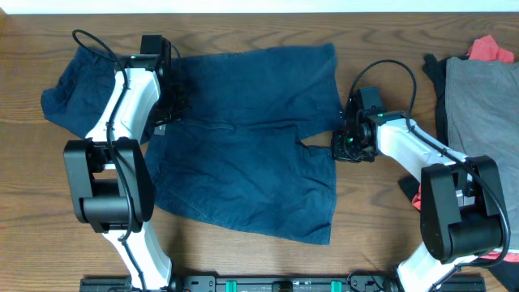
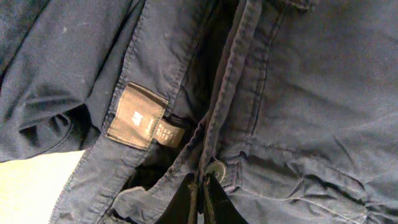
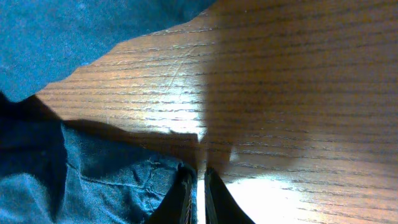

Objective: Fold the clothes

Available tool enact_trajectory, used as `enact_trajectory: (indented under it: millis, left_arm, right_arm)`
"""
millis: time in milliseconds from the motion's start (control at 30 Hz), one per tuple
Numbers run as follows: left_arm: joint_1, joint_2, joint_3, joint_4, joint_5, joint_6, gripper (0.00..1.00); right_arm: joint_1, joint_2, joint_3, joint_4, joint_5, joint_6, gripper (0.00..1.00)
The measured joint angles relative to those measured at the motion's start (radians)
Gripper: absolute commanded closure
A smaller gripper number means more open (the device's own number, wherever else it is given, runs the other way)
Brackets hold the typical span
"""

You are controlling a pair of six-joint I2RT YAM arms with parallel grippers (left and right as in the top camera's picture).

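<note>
Because the navy shorts (image 1: 243, 154) are spread flat across the middle of the worktop (image 1: 243, 264), both ends can be reached at once, and each arm is set at one end. The left gripper (image 2: 200, 180) is placed at the waistband (image 2: 146, 56), close below the tag (image 2: 138, 116) and just beside the button (image 2: 216, 169). Its fingers are pressed together on a ridge of the band, probably so that the stiffest part of the garment can be lifted or dragged without slipping. The right gripper (image 3: 198, 174) is brought low to the wood at the opposite edge, by the notch between the legs. Its fingers are drawn nearly together with the hem (image 3: 124, 180) touching the left one, but whether cloth is actually pinched cannot be told. A hold at both ends would suit folding one half over the other, and no fold is made yet.

A second navy piece (image 1: 69, 93) is left crumpled at the far left, partly under the left arm. A grey piece (image 1: 478, 105), a red piece (image 1: 491, 49) and a black piece (image 1: 434, 73) are heaped at the right edge, well apart from the shorts. The worktop is brown wood with a clear grain, lit brightly enough that a glare patch is thrown beside the right fingers. Of the room, only a pale strip along the far edge is shown.
</note>
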Motion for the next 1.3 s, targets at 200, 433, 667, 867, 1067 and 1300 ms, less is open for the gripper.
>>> enact_trajectory:
  millis: [200,433,667,867,1067,1300]
  left_arm:
    - [0.002,0.000,0.000,-0.008,-0.059,0.010,0.94]
    - [0.060,0.000,0.000,-0.008,-0.128,0.014,0.94]
    - [0.139,0.000,0.000,-0.008,-0.129,0.011,0.94]
    - [0.131,0.000,0.000,-0.008,-0.109,0.006,0.94]
    - [0.091,0.000,0.000,-0.019,-0.071,0.016,0.67]
    - [0.054,-0.002,0.000,-0.092,-0.152,0.006,0.16]
  right_arm:
    - [0.011,0.009,0.018,-0.034,0.037,0.011,0.91]
    - [0.012,0.009,0.023,-0.054,0.072,0.019,0.91]
    - [0.012,0.009,0.024,-0.057,0.081,0.023,0.91]
    - [0.011,0.009,0.027,-0.068,0.089,0.025,0.94]
    - [-0.020,0.009,0.034,-0.113,0.067,0.048,0.95]
    - [-0.059,0.010,0.090,-0.279,-0.048,-0.066,0.88]
